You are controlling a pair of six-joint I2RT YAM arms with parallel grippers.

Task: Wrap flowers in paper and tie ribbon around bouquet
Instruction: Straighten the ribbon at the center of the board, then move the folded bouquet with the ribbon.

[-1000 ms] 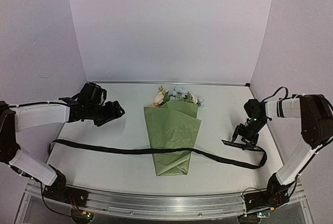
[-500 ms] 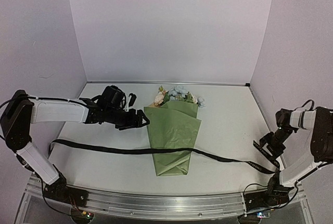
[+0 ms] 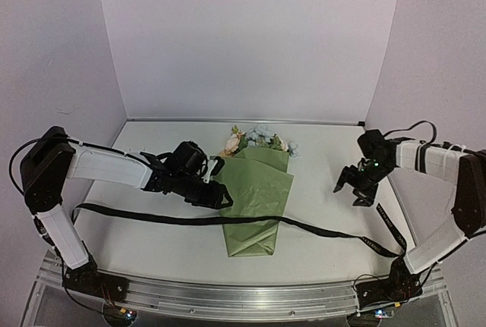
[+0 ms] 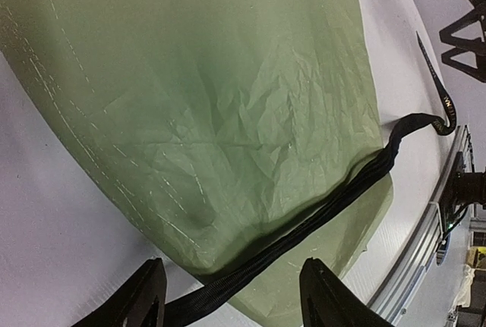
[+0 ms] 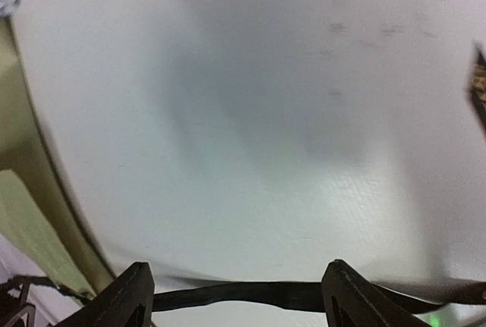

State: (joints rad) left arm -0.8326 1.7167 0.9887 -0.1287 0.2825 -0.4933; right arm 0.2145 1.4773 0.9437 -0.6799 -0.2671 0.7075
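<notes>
The bouquet lies in the middle of the table, a sage green paper [image 3: 254, 190] cone with cream and pale blue flowers [image 3: 258, 139] showing at its far end. A black ribbon [image 3: 152, 217] crosses the table and the cone's lower part, and its right end lies loose near the right edge. My left gripper [image 3: 222, 183] is open at the cone's left edge. In the left wrist view the ribbon [image 4: 334, 202] runs along the paper [image 4: 213, 92] and between the left gripper [image 4: 231, 297] fingers. My right gripper [image 3: 351, 190] is open above the table, right of the cone. Its own view shows the ribbon [image 5: 250, 293] beneath the right gripper [image 5: 239, 297].
White walls close in the back and both sides. A metal rail [image 3: 228, 297] runs along the near edge, with both arm bases on it. The ribbon's lettered right end [image 3: 386, 228] lies close to the right wall.
My left gripper has swung right, from the table's left side to the cone's left edge, its jaws somewhat narrower. My right gripper has risen away from the ribbon's end.
</notes>
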